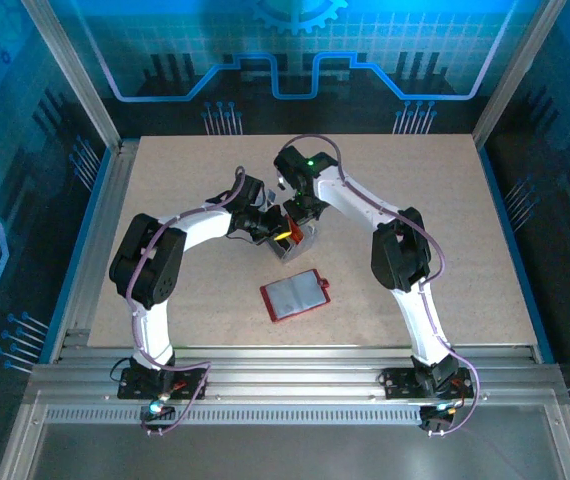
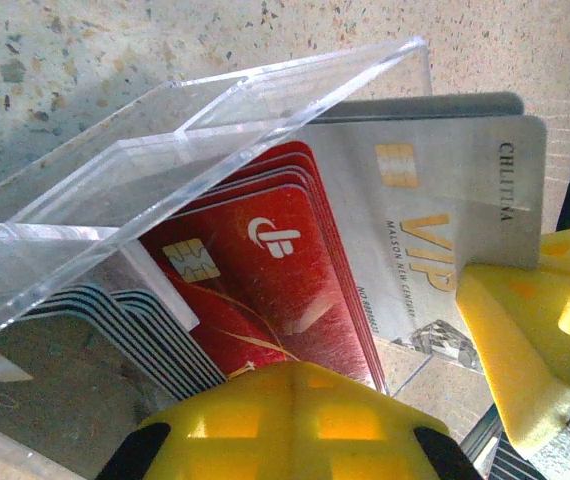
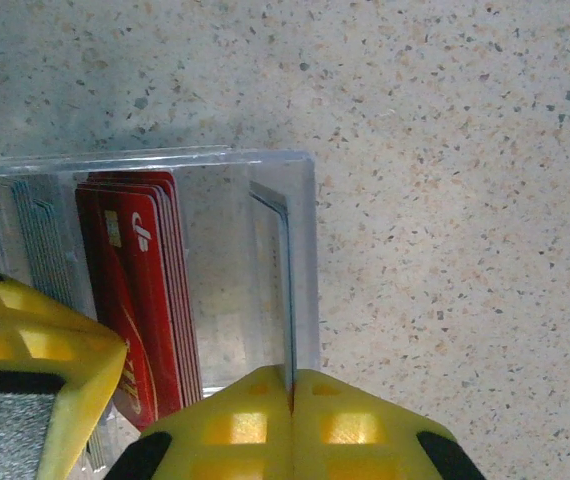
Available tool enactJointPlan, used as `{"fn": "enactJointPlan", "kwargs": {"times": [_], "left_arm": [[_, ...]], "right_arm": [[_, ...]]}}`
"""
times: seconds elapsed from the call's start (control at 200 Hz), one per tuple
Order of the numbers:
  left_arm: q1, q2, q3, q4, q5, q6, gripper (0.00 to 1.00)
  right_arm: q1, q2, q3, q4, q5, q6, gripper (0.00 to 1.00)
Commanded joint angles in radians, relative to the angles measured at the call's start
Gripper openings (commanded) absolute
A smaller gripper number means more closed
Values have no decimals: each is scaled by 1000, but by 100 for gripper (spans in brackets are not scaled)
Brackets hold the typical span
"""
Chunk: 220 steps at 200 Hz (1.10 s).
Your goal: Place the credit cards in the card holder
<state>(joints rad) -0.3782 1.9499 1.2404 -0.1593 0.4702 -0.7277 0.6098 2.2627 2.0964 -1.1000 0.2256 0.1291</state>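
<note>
The red card holder (image 1: 295, 296) lies open on the table, grey sleeves up, near the arms. Behind it a clear plastic box (image 1: 299, 244) (image 2: 165, 170) holds the credit cards upright: a stack of red cards (image 2: 265, 260) (image 3: 140, 290), dark striped ones (image 2: 115, 330) and a silver VIP card (image 2: 435, 230). My right gripper (image 3: 292, 378) (image 1: 294, 224) is shut on the silver card (image 3: 287, 270), seen edge-on at the box's right end. Over the red stack my left gripper (image 2: 310, 368) (image 1: 268, 226) has its fingers together. What they pinch, if anything, is hidden.
Both arms meet over the clear box (image 3: 305, 200) at mid-table. The left gripper's yellow finger (image 3: 25, 350) sits close beside my right one. Speckled tabletop (image 3: 465, 200) lies right of the box. Metal rails frame the table (image 1: 95, 230).
</note>
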Motion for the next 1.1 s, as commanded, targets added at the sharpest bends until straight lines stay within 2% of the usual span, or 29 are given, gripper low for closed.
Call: {"fn": "enactJointPlan", "kwargs": {"times": [0.0, 0.305, 0.44, 0.625, 1.096], "left_arm": [[28, 55, -47, -107, -76, 5, 1], [28, 53, -48, -104, -73, 5, 1], [28, 53, -48, -100, -70, 3, 1], [28, 55, -50, -98, -69, 3, 1], [31, 53, -52, -95, -67, 4, 1]], "right_arm": [[-1, -45, 4, -48, -33, -6, 6], [-7, -39, -21, -48, -192, 18, 5], [-12, -35, -46, -40, -231, 32, 15], [-46, -58, -103, 7, -376, 55, 24], [-86, -77, -146, 64, -540, 82, 26]]}}
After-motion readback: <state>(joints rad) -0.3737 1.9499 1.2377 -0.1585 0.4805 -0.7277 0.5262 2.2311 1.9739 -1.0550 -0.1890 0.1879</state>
